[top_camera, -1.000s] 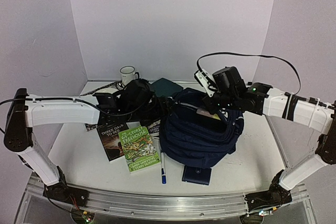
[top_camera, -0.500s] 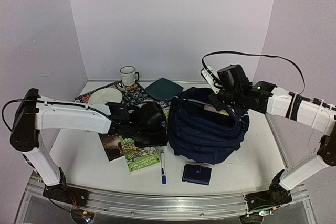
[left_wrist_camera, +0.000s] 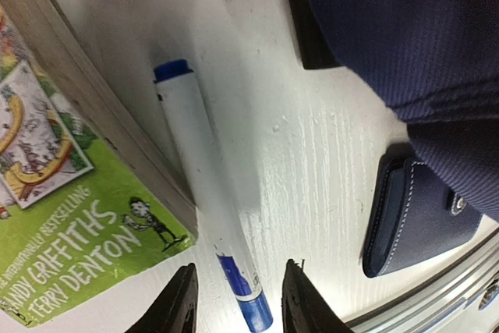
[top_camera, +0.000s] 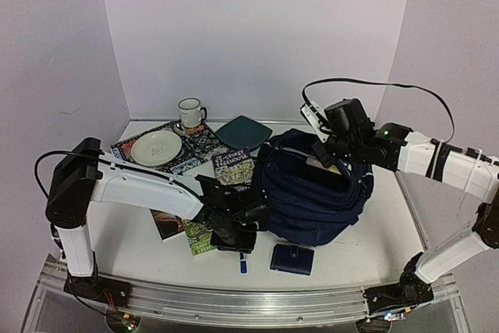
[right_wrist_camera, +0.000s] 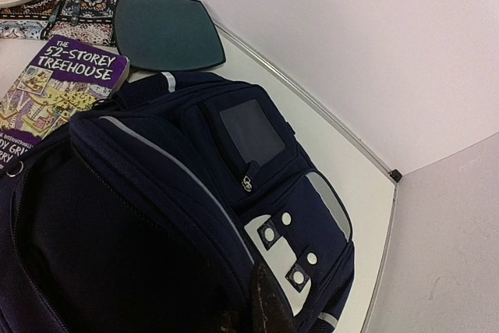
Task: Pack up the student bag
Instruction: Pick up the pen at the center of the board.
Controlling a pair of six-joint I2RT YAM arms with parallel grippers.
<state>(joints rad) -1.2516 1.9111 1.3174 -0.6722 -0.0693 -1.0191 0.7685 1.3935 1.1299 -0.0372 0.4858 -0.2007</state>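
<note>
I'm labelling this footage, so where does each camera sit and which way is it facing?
Top external: high behind the arm bases, facing down and forward over the white table; the white left arm and right arm flank the large navy-blue fabric backpack.
Left wrist: low over the table, looking down at a white marker with a blue cap; left gripper fingertips straddle it.
Right wrist: above the backpack, facing the back wall; right gripper pinches its rim.
Shared: backpack in all three.

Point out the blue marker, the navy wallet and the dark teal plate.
blue marker [left_wrist_camera: 196, 165], left wrist view, white barrel
navy wallet [left_wrist_camera: 417, 224], left wrist view, front cover
dark teal plate [right_wrist_camera: 166, 33], right wrist view, its middle
</note>
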